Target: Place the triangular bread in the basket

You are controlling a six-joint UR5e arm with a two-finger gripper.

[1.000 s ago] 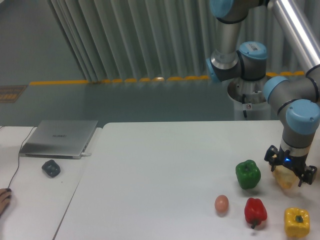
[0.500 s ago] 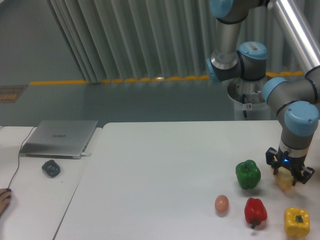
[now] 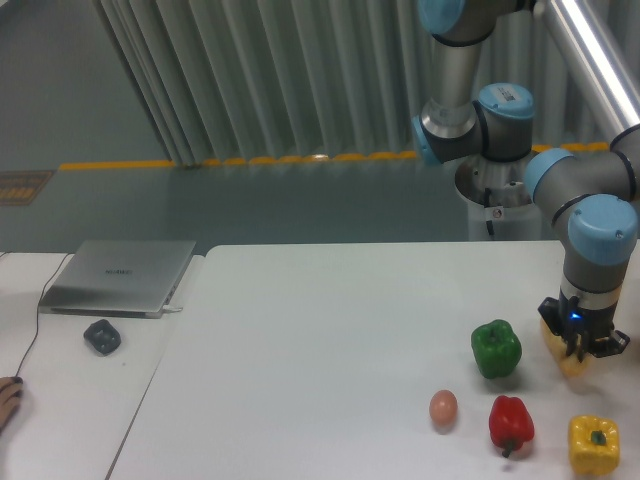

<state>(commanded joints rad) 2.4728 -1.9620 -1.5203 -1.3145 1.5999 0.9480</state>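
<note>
The triangular bread (image 3: 556, 345) is a pale golden piece lying on the white table (image 3: 330, 330) at the right, just right of the green pepper (image 3: 496, 348). My gripper (image 3: 580, 350) points straight down right over the bread and hides most of it. Its jaws stand around the bread and look closed on it, seen nearly edge-on. The bread rests on the table. No basket is in view.
A red pepper (image 3: 511, 422), a yellow bell pepper (image 3: 594, 443) and a small tan egg (image 3: 443, 406) lie in front of the bread. A closed laptop (image 3: 120, 276) and a dark mouse (image 3: 102, 336) sit at the far left. A hand (image 3: 8, 398) shows at the left edge.
My gripper has turned about its vertical axis over the bread and now looks narrower. The bread stays in about the same spot on the table.
</note>
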